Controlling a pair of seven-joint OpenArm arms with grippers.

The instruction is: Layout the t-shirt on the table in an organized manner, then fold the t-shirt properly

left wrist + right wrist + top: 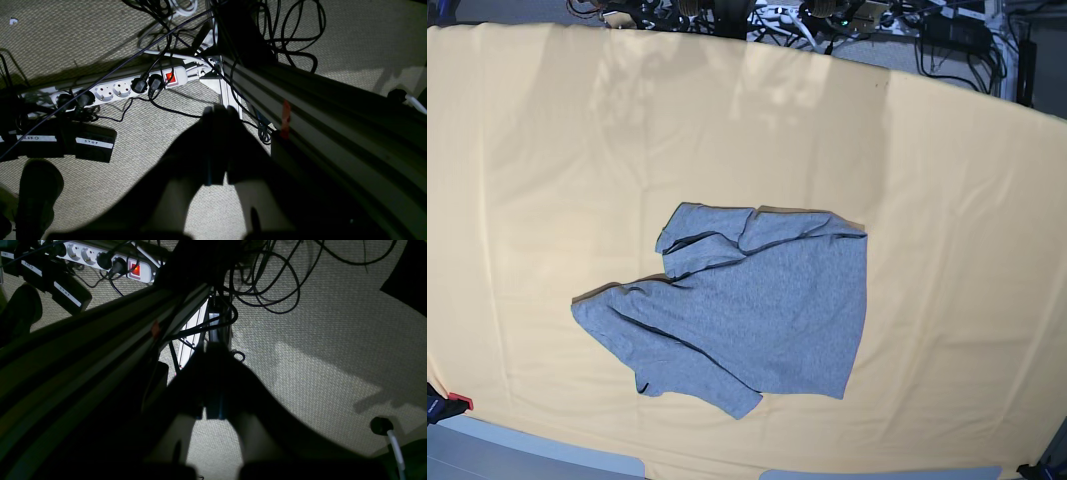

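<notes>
Grey carpet fills the left wrist view, with the left gripper [217, 111] hanging dark in the foreground, its jaws pressed together on nothing. Beyond it lies a white power strip [123, 88] with a lit red switch, several black plugs seated in its sockets and two sockets bare. Black cables [287, 36] loop over the floor, a pale metal frame rail [333, 110] runs diagonally on the right, and a black box labelled "STOP" [95, 143] sits at the left. No shirt or table shows here.

From the right wrist view, the right gripper [217, 348] is likewise dark, jaws together and empty, over the same carpet. The frame rail [83, 340] crosses the left side, the power strip [110, 260] sits at the top left, and cables [267, 283] coil above.

At the base view, the t-shirt [747, 315] lies crumpled near the middle of the table [967, 180], plain grey side up, its upper left part folded over itself and one sleeve reaching toward the lower left. Both grippers appear in part at the top edge of this view, so both are well apart from the shirt. No container shows in any view.
</notes>
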